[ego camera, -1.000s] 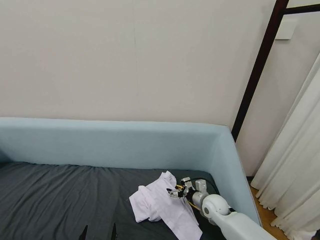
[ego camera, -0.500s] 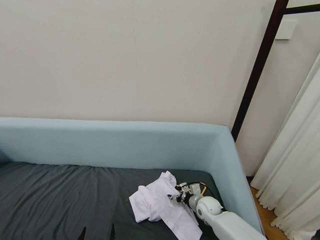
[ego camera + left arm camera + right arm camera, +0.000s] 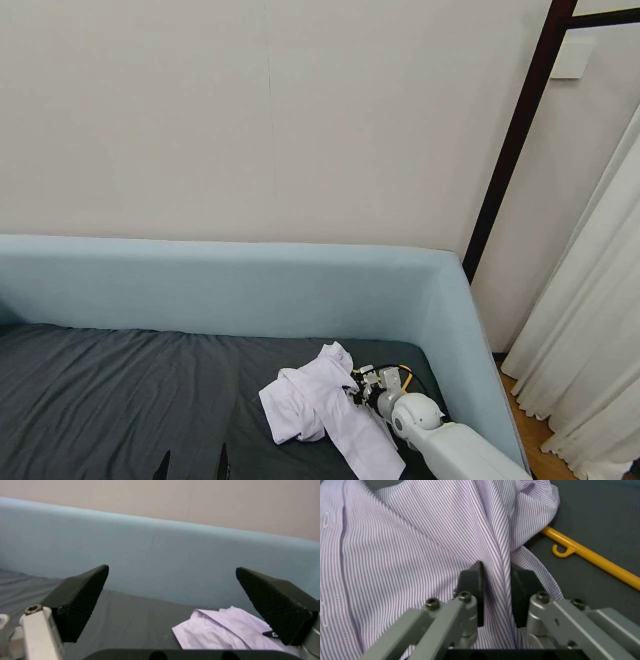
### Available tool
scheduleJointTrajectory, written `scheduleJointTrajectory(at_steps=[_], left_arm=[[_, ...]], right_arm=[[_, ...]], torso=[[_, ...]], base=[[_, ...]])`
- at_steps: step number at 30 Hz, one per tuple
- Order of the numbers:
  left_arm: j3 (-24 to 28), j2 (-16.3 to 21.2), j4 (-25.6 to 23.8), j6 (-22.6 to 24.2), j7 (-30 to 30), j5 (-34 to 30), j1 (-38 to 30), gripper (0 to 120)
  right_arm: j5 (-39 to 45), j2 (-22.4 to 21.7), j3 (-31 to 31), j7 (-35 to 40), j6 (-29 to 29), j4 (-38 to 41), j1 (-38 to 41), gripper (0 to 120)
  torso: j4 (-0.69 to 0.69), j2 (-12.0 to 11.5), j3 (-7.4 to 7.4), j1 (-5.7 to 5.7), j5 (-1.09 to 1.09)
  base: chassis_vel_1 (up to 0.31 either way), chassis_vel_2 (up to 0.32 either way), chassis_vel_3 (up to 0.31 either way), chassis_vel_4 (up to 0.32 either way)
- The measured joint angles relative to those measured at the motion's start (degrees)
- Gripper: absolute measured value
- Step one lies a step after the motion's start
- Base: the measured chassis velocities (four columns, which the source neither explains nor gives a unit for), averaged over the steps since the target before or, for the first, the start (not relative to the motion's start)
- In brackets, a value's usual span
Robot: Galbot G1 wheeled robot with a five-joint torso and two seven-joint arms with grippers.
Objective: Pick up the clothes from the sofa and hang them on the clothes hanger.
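Observation:
A pale lilac striped shirt (image 3: 312, 405) lies crumpled on the dark grey sofa seat (image 3: 110, 400) near its right end. My right gripper (image 3: 357, 385) is at the shirt's right side. In the right wrist view its black fingers (image 3: 476, 588) are shut on a raised fold of the shirt (image 3: 395, 543). A yellow hanger (image 3: 592, 558) pokes out from under the cloth. My left gripper (image 3: 175, 603) hangs open above the seat, left of the shirt (image 3: 225, 632), with nothing between its fingers; its fingertips (image 3: 166, 464) show at the head view's lower edge.
The light blue sofa back (image 3: 230, 290) and right armrest (image 3: 460, 340) wall in the seat. A dark wooden post (image 3: 510, 140) stands behind the armrest, and white curtains (image 3: 590, 340) hang at the far right.
The right gripper moved down into the shirt and its fingers closed on a fold; the cloth bunched a little. The left arm stayed put.

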Motion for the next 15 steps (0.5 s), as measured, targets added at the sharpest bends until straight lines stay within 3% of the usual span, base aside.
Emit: scheduleJointTrajectory(at_steps=[4, 11, 15], left_arm=[[0.06, -0.05, 0.0, 0.0, 0.0, 0.01, 0.1, 100], [0.12, -0.01, -0.1, 0.0, -0.05, 0.22, 0.04, 100], [0.15, 0.4, -0.48, 0.19, -0.05, 0.21, -0.24, 100]], right_arm=[[-0.22, -0.09, -0.41, 0.05, 0.08, 0.46, -0.02, 0], [0.42, -1.37, -1.41, 0.98, 0.51, 3.08, 0.0, 0], [3.14, -4.54, -2.11, 2.44, 0.48, 10.45, 0.3, 0]], torso=[[0.0, 0.0, 0.0, 0.0, 0.0], [0.0, 0.0, 0.0, 0.0, 0.0], [0.0, 0.0, 0.0, 0.0, 0.01]], base=[[0.0, 0.0, 0.0, 0.0], [0.0, 0.0, 0.0, 0.0], [0.0, 0.0, 0.0, 0.0]])
